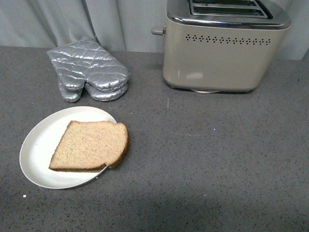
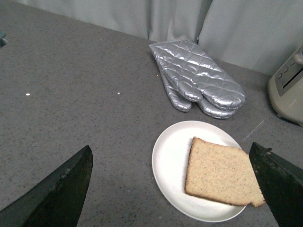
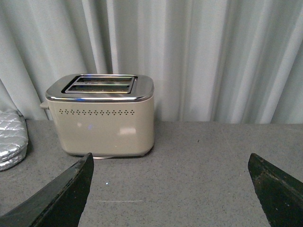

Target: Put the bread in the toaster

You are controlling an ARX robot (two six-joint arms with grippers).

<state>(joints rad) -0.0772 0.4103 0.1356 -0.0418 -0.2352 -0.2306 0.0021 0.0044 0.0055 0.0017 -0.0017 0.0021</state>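
The bread [image 1: 91, 145] is a flat light-brown slice lying on a round white plate [image 1: 39, 145] at the front left of the counter. In the left wrist view the bread [image 2: 220, 172] lies on the plate [image 2: 170, 156], below my left gripper [image 2: 170, 156], which is open and held well above it. The cream toaster [image 1: 222, 50] with a chrome top stands at the back right, slots empty. The right wrist view shows the toaster [image 3: 106, 120] some way ahead of my open right gripper [image 3: 170, 163]. Neither arm shows in the front view.
A pair of silver quilted oven mitts [image 1: 89, 71] lies at the back left, between plate and wall; the mitts [image 2: 199, 78] also show in the left wrist view. Grey curtains [image 3: 213, 56] hang behind the grey counter [image 1: 203, 164].
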